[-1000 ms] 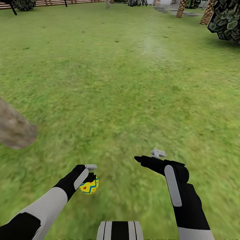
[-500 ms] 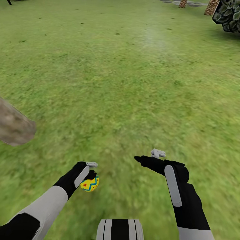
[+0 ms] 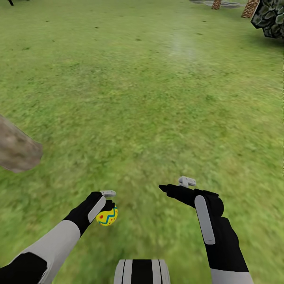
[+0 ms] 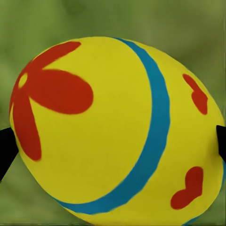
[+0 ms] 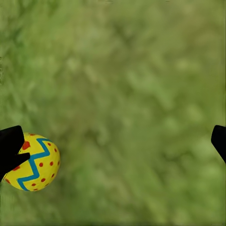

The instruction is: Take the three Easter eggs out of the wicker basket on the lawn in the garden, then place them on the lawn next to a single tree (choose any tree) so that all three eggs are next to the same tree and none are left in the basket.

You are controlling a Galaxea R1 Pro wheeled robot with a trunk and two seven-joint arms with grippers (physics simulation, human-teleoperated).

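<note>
Lawn (image 3: 150,98) of mottled green grass is recorded across the head view, with the robot's own striped base (image 3: 142,272) at the near edge.

Left gripper (image 3: 109,204): it is closed on an Easter egg (image 3: 107,216), which is carried clear of the grass, low and in front of the base. In the left wrist view the held egg (image 4: 113,127) is seen pinched between two black fingertips (image 4: 5,151). Its markings are noted as a bright yellow shell, a blue band, a red flower mark and red hearts. In the head view a blue zigzag and a red heart are made out on it.

Right gripper (image 3: 173,184): its jaws are spread wide and nothing is held between them. In the right wrist view its fingertips (image 5: 219,141) are seen far apart over bare grass. An egg with red dots (image 5: 34,162), yellow with a blue zigzag, is seen against a black part at that picture's edge; it is the held egg.

A thick grey-brown trunk (image 3: 16,150) is noted at the left of the head view, ahead of the left arm and apart from the held egg. Dark foliage (image 3: 270,17) and two scaly brown trunks (image 3: 249,8) are recorded far off to the right.
</note>
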